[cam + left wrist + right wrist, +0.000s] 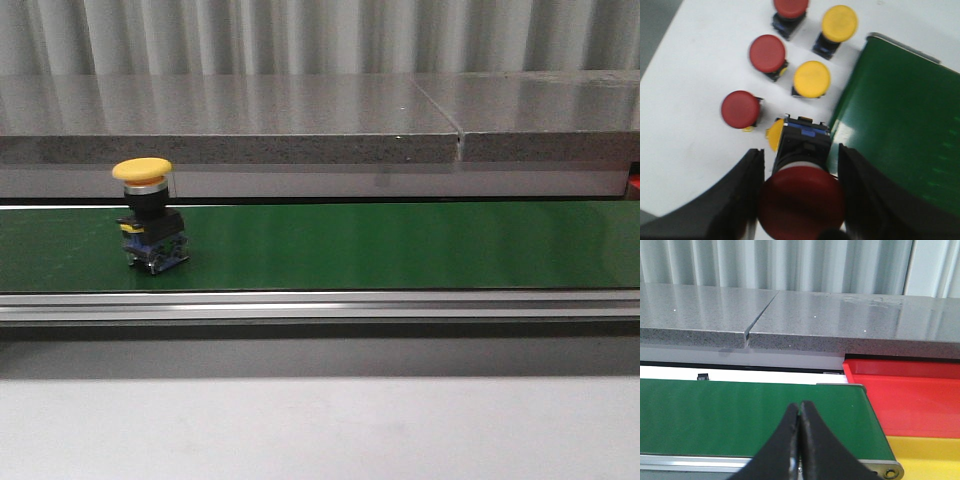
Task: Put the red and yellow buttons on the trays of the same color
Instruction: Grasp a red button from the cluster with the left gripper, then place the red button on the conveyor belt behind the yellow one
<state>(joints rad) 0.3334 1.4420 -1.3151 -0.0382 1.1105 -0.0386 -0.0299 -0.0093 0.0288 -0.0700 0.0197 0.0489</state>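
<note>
Buttons are split between two places: one yellow button (150, 212) stands upright on the green belt (400, 245) toward its left end, while a red button (801, 192) sits clamped between the left gripper's (799, 195) fingers (742, 200) above the white worktop (695, 85), where three red and three yellow ones wait beside the belt. The right gripper (799, 440) hangs over the belt's other end, fingers pressed together on nothing, near the red tray (910, 395) and the yellow tray (930, 455).
</note>
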